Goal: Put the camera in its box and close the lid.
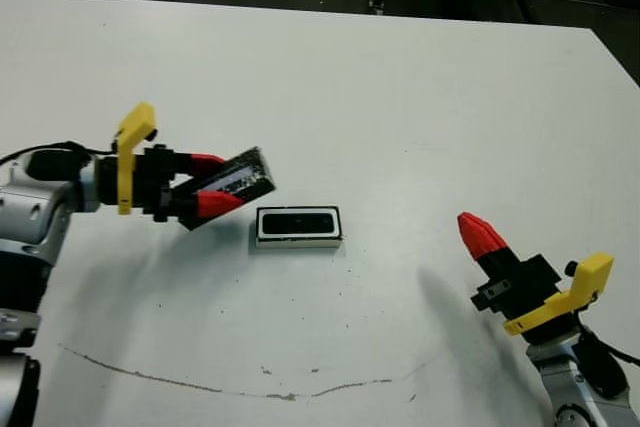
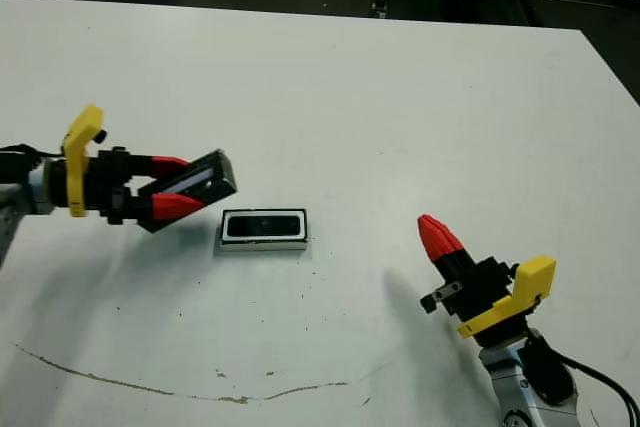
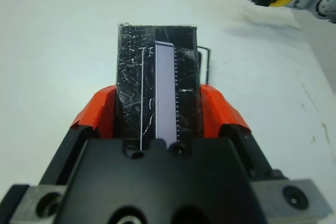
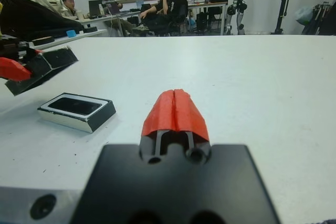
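Nearest the robot, the right end effector (image 1: 480, 234) sits empty with its tips pinched together, parked well off to the side so it's out of the way. Further in, the camera (image 1: 299, 222) is already lying in the box (image 1: 299, 240) on the worktop (image 1: 400, 97). The left end effector (image 1: 207, 183) is clamped on the lid (image 1: 243, 177), held tilted just beside the box, probably lining up to cap it. Nothing's blocking.

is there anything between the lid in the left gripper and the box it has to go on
Nothing visible. The left gripper holds the lid tilted, just off the box, which already has the camera in it. The table between them is bare.
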